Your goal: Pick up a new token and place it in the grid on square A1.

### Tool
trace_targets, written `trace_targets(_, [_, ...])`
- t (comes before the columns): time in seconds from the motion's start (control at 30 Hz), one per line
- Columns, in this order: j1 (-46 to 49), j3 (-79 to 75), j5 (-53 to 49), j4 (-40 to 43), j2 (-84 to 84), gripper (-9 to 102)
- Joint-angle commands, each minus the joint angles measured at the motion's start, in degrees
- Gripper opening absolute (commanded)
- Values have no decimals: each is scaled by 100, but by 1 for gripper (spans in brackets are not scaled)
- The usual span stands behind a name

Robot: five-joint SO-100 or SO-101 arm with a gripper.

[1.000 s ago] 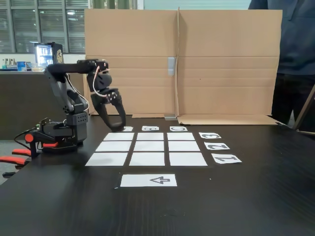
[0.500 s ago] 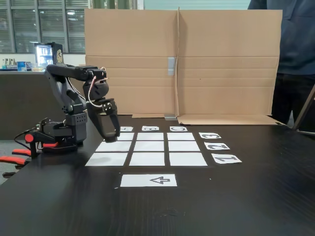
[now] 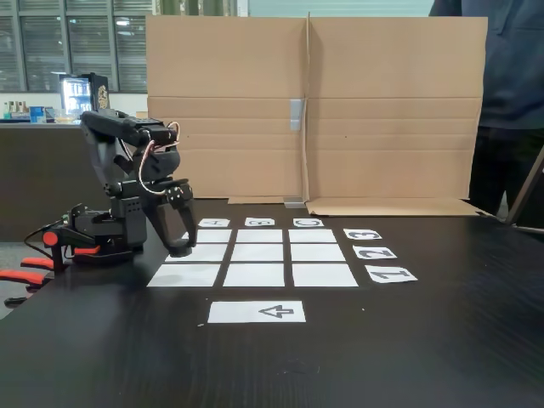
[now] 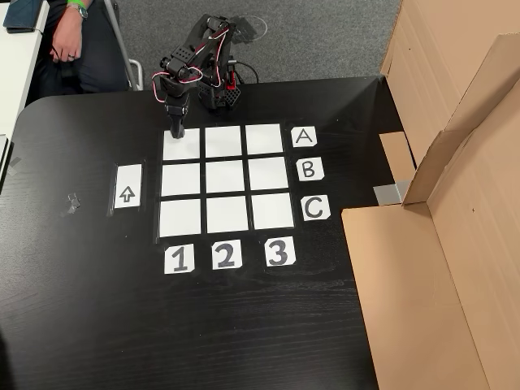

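The grid (image 3: 257, 252) (image 4: 226, 179) is a 3x3 array of white paper squares on the black table. Square A1 (image 3: 185, 275) (image 4: 180, 146) is the near-left cell in the fixed view and the top-left cell in the other view. My gripper (image 3: 180, 249) (image 4: 176, 130) points down at that square's edge on the arm's side, low over the table. Its fingers close in on a small dark lump at the tips, which looks like the token (image 3: 180, 252). The black-on-black tip shows poorly from above.
Labels A (image 4: 303, 136), B, C and 1 (image 4: 179, 259), 2, 3 border the grid. An arrow strip (image 3: 257, 312) lies on the near side. A cardboard wall (image 3: 314, 110) stands behind. The arm base (image 3: 106, 234) is clamped at the left edge. A person (image 3: 506, 110) stands at the right.
The gripper has swung from beside label A towards the camera and downward, ending at square A1's edge. The arm has folded back over its base.
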Motion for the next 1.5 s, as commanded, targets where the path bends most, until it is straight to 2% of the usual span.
trace_targets(0.0, [97,-9,-44,-149,-237,1])
trace_targets(0.53, [62,0,-255,-677,-1143,1])
trace_targets(1.0, [-272,0,-334,-782,-1389,1])
trace_targets(1.47, [-176,0,-308,-800,-1424,1])
